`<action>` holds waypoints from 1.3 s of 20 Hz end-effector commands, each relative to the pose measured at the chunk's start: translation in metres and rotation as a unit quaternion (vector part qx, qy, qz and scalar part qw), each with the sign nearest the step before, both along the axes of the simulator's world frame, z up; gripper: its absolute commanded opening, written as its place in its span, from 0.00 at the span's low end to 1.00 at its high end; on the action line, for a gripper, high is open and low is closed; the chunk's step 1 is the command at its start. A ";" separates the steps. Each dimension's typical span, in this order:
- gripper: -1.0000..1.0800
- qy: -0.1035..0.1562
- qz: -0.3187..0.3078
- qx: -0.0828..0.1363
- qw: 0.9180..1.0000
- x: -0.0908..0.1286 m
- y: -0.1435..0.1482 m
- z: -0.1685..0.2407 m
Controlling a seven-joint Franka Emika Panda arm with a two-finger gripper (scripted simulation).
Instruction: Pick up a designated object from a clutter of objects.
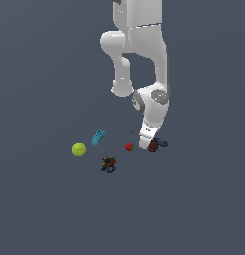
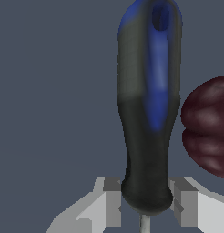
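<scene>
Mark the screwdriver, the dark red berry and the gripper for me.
Screwdriver (image 2: 148,132): wrist view, middle of handle.
Berry (image 2: 207,127): wrist view, centre of visible part.
Gripper (image 2: 146,207): wrist view, midway between fingertips, at the handle's shaft end.

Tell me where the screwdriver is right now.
In the exterior view the screwdriver lies right of the strawberry, under the gripper, beside the dark red berry.

White Franka arm reaches steeply down from the top of the exterior view, wrist bent, hand low at the surface. Grey two-finger gripper (image 2: 146,205) points down, fingers (image 2: 113,202) spread either side of the black, blue-ended screwdriver handle (image 2: 148,113), close beside it; contact unclear.
</scene>
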State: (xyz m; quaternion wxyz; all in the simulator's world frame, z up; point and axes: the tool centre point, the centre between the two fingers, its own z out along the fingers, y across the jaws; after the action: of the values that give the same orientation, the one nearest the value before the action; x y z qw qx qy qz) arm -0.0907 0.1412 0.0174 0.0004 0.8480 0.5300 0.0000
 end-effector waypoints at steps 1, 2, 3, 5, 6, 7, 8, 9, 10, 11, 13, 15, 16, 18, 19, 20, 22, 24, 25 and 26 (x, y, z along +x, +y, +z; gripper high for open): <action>0.00 0.000 0.000 0.000 1.000 0.000 0.000 0.000; 0.00 0.000 0.000 0.000 1.000 0.000 0.000 0.000; 0.00 0.000 0.000 0.000 1.000 0.000 0.000 0.000; 0.00 0.000 0.000 0.000 1.000 0.000 0.000 0.000; 0.00 0.000 0.000 0.000 1.000 0.000 -0.001 0.001; 0.00 0.000 0.000 0.000 1.000 0.001 -0.002 0.002; 0.00 0.000 0.000 0.000 1.000 0.001 -0.003 0.003; 0.00 0.000 0.000 0.000 1.000 0.001 -0.005 0.005; 0.00 0.000 0.000 0.000 1.000 0.002 -0.007 0.008; 0.00 0.000 0.000 0.000 1.000 0.003 -0.009 0.011; 0.00 0.000 0.000 0.000 1.000 0.005 -0.015 0.018; 0.00 0.000 0.000 0.000 1.000 0.007 -0.023 0.026; 0.00 0.000 0.000 0.000 1.000 0.008 -0.027 0.031; 0.00 0.000 0.000 0.000 1.000 0.011 -0.036 0.042; 0.00 0.000 0.000 0.000 1.000 0.012 -0.041 0.048; 0.00 0.000 0.000 0.000 1.000 0.014 -0.047 0.055; 0.00 0.000 0.000 0.000 1.000 0.018 -0.059 0.069; 0.00 0.000 0.001 0.001 1.000 0.022 -0.071 0.084; 0.00 0.000 0.001 0.001 1.000 0.024 -0.078 0.093; 0.00 0.000 0.001 0.001 1.000 0.026 -0.085 0.101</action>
State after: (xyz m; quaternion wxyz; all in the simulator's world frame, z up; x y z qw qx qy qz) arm -0.0678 0.0661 0.1056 -0.0003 0.8477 0.5304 -0.0005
